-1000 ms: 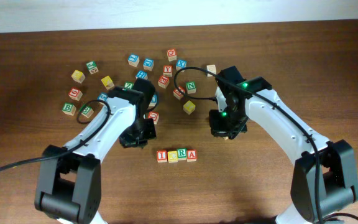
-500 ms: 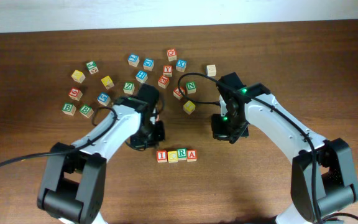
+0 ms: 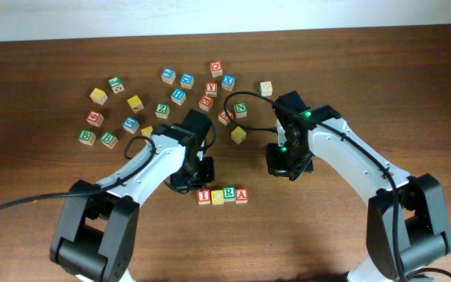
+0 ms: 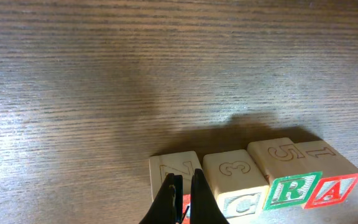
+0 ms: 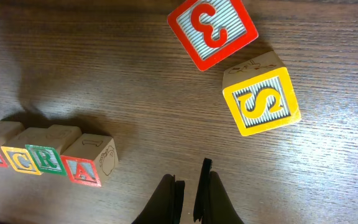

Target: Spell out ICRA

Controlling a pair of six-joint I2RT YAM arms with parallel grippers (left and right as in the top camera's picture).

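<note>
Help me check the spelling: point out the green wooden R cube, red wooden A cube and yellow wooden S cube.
green wooden R cube point(image 5: 45, 160): right wrist view, letter face.
red wooden A cube point(image 5: 82, 170): right wrist view, letter face.
yellow wooden S cube point(image 5: 261, 102): right wrist view, letter face.

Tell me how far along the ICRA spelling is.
Done: the I block, C block, R block and A block sit side by side, reading ICRA. In hand: nothing; the left gripper is shut by the I block, the right gripper shut and empty. Left: maybe a final nudge, then pulling back.
</note>
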